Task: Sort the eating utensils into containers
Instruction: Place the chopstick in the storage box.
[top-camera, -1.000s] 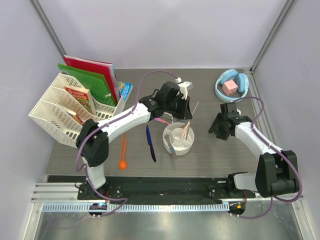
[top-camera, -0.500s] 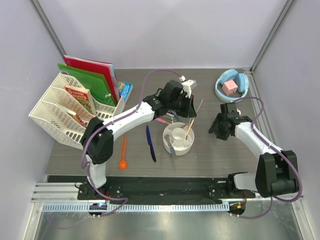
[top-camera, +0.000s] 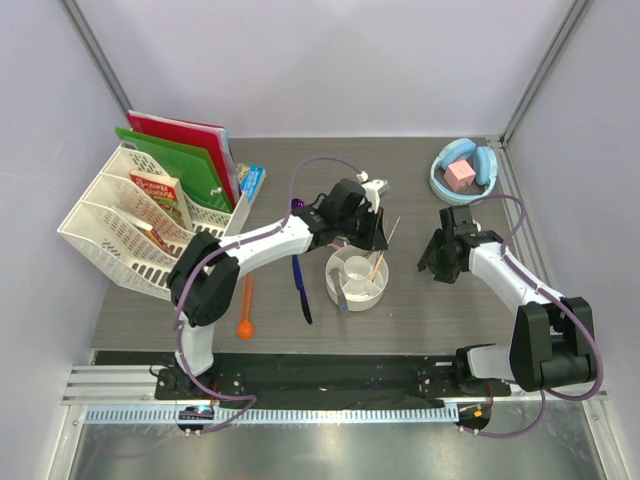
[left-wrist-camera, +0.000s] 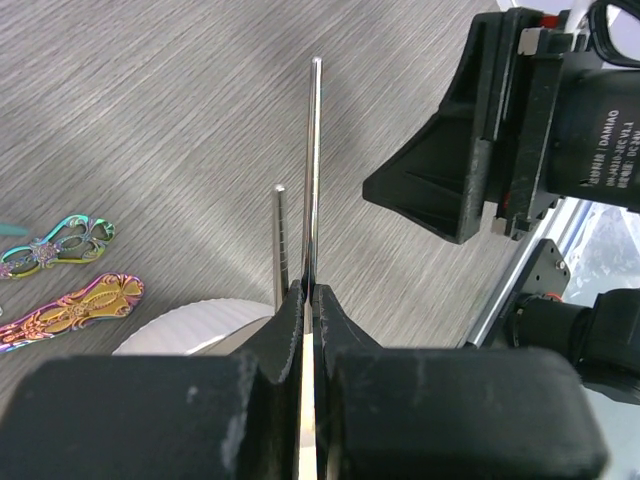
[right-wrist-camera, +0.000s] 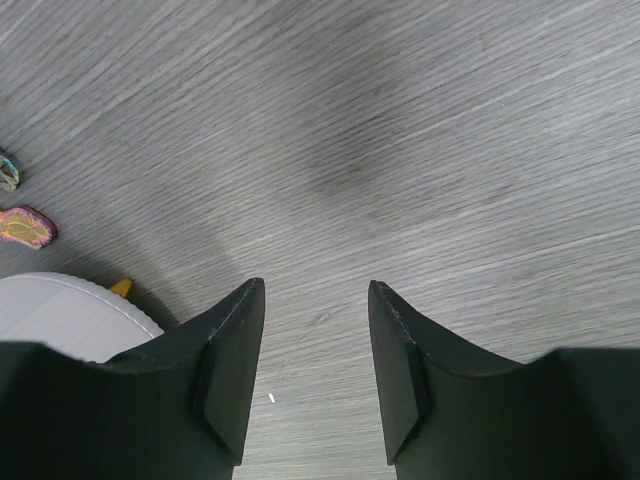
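My left gripper is shut on a slim pale chopstick that sticks up past its fingers, right over the far rim of the white divided cup. A second chopstick stands in the cup just beside it. Two iridescent pieces lie on the table left of the cup. A dark blue knife and an orange spoon lie further left. My right gripper hovers open to the right of the cup, empty; in its wrist view its jaws frame bare table.
A white lattice file rack with books and folders stands at the back left. A light blue headphone set with a pink cube sits at the back right. The right arm's gripper body stands close to the right of the held chopstick.
My left gripper has come nearer and lower over the cup with the chopstick still in it. The right arm has not moved.
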